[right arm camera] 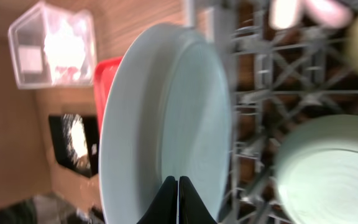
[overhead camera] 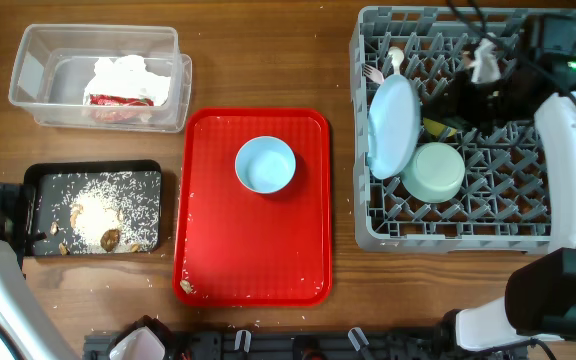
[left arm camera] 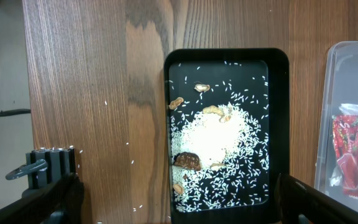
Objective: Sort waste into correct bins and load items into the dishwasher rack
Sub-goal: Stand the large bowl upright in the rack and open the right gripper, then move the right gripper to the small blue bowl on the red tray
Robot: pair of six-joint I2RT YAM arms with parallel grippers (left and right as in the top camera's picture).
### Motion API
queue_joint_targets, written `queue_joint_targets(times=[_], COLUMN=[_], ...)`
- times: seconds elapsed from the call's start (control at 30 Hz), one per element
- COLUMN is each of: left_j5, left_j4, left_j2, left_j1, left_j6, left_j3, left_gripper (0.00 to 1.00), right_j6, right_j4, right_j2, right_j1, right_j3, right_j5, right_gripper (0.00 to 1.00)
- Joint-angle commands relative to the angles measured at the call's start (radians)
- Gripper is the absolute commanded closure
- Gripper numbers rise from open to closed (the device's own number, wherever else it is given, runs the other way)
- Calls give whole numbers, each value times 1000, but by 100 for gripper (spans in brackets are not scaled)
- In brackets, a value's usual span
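Wood-grain tabletop point(overhead camera: 268, 60) runs under everything, so take the red serving tray point(overhead camera: 218, 260) as your landmark. Up and to the left of it, the clear tub point(overhead camera: 28, 75) holds the crumpled napkin point(overhead camera: 128, 72) and the red-and-white wrapper point(overhead camera: 118, 105). Both are light, soft and crinkly. The wrapper carries print, but you cannot read a word or a brand on it. Directly left of the red tray, the black tray point(overhead camera: 33, 190) holds the rice crumbs point(overhead camera: 103, 215) and brown bits, loose stuff that scatters easily. Your left gripper point(left arm camera: 182, 205) hangs over that tray with its fingers spread wide and nothing between them. On the red tray itself, toward its far end, sits the small light blue bowl point(overhead camera: 265, 165), upright and apparently empty, the one dish not yet loaded. Judge it light, rigid and smooth, likely slippery, so pinch its rim with one finger inside and one outside the wall. Right of the red tray, the dishwasher rack point(overhead camera: 448, 240) carries the large plate point(overhead camera: 393, 125) on edge between pegs, the mint bowl point(overhead camera: 435, 172) beside it, and the fork point(overhead camera: 373, 73) and spoon point(overhead camera: 396, 60) at its far left corner. Your right gripper point(right arm camera: 178, 199) is over the rack near the plate, fingers pressed together with nothing visibly between them. No labels show on the dishes.
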Motion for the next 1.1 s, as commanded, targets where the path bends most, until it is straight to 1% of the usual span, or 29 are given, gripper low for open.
queue_joint_targets(times=[0.0,0.03,0.07,0.3,0.37,0.5,0.57,0.6,0.63,0.67,0.7,0.77,0.83,0.9,0.97,1.07], left_j5=[2,1,1,1,1,1,2,1,2,2,1,1,1,1,1,1], left_j4=[0,0,0,0,0,0,0,0,0,0,0,0,0,0,0,0], left_j2=[-5,-5,-5,-5,-5,-5,-5,-5,-5,-5,-5,-5,-5,-5,-5,-5], left_j1=[6,6,6,6,6,6,6,6,6,6,6,6,6,6,6,6], left_j6=[8,8,8,8,8,8,8,8,8,8,8,8,8,8,8,8], left_j3=[4,4,4,4,4,4,4,4,4,4,4,4,4,4,4,4], left_gripper=[0,0,0,0,0,0,0,0,0,0,0,0,0,0,0,0], right_j6=[-22,2,50,51,52,75,74,74,77,98,105,99,104,168,203,198], right_j4=[10,12,19,13,13,32,52,66,74,85,92,95,98,91,87,90], right_j2=[-10,-10,-10,-19,-47,-185,-271,-326,-358,-386,-408,-437,-434,-420,-387,-305], right_j1=[70,79,91,95,95,95,95,95,95,95,100,137,209,271,362,493], right_j3=[-5,-5,-5,-5,-4,-4,-4,-4,-4,-4,-4,-4,-4,-5,-5,-5], right_j5=[-54,-30,41,54,55,84,85,85,85,85,84,85,108,199,329,354], right_gripper=[95,95,96,95,95,94,87,77,64,54,51,50,49,49,49,51])
